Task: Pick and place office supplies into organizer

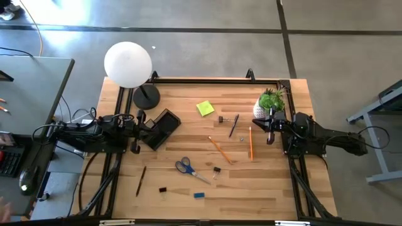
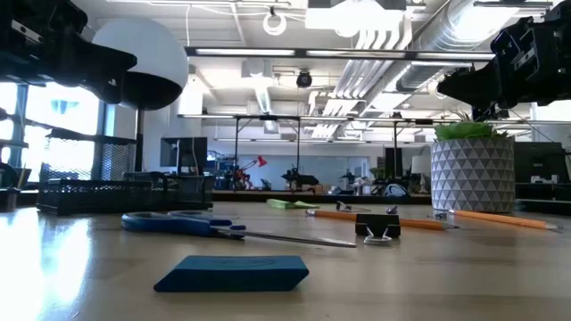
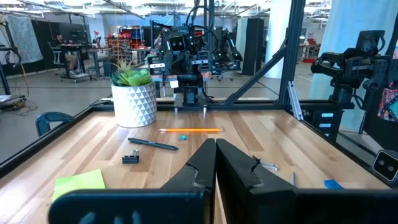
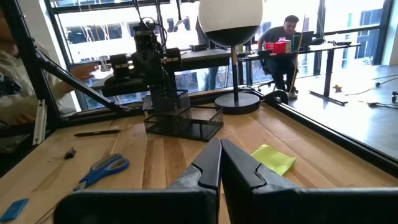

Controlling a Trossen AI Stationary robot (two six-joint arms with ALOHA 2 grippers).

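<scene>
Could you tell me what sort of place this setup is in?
Probably an open robotics lab or workshop: exposed ceiling ducts, other robot rigs beyond the wooden table, and a person at a desk behind it.

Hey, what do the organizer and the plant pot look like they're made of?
The organizer looks like black metal mesh: in the right wrist view its walls show a fine see-through grid with a matte finish. The plant pot looks like white ceramic or moulded plastic, hard to say which; its faceted triangle relief catches light without much shine.
</scene>
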